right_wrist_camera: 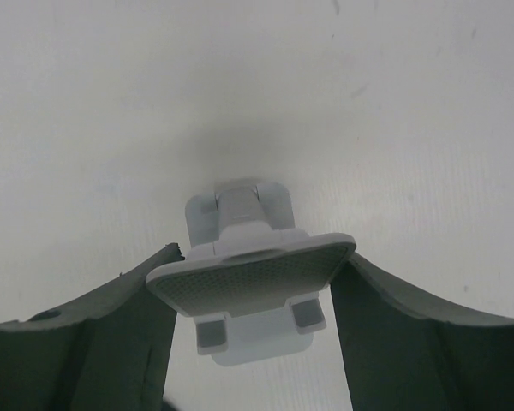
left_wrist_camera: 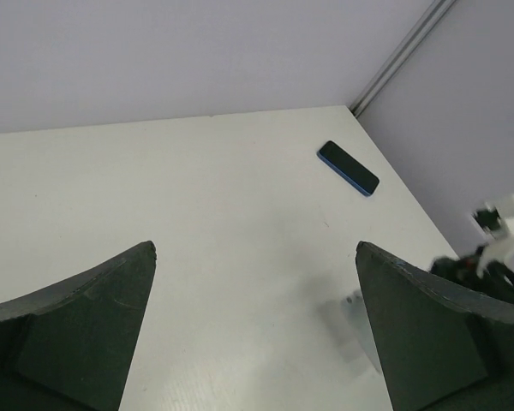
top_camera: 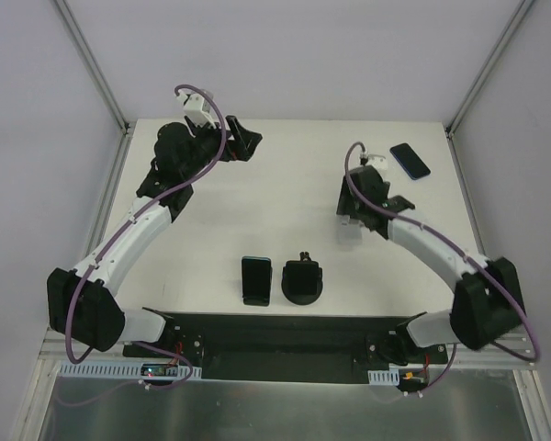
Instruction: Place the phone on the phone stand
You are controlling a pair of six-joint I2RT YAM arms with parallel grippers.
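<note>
A dark phone with a blue edge (top_camera: pixel 410 160) (left_wrist_camera: pixel 349 168) lies flat at the table's far right corner, with nothing touching it. A white phone stand (right_wrist_camera: pixel 253 278) (top_camera: pixel 350 235) with a tilted dotted plate is held above the table right of centre. My right gripper (right_wrist_camera: pixel 261 272) (top_camera: pixel 352 226) is shut on the stand, one finger against each side of its plate. At the far left, above the table, my left gripper (left_wrist_camera: pixel 255 248) (top_camera: pixel 244 141) hangs open and holds nothing. From there it faces the phone and the faint white stand (left_wrist_camera: pixel 357 310).
Near the front edge, another dark phone (top_camera: pixel 255 280) sits beside a black round stand (top_camera: pixel 303 280). Metal frame posts (top_camera: pixel 477 78) rise at the table's back corners and pale walls close in the sides. My right arm (left_wrist_camera: pixel 488 257) shows at the right edge of the left wrist view.
</note>
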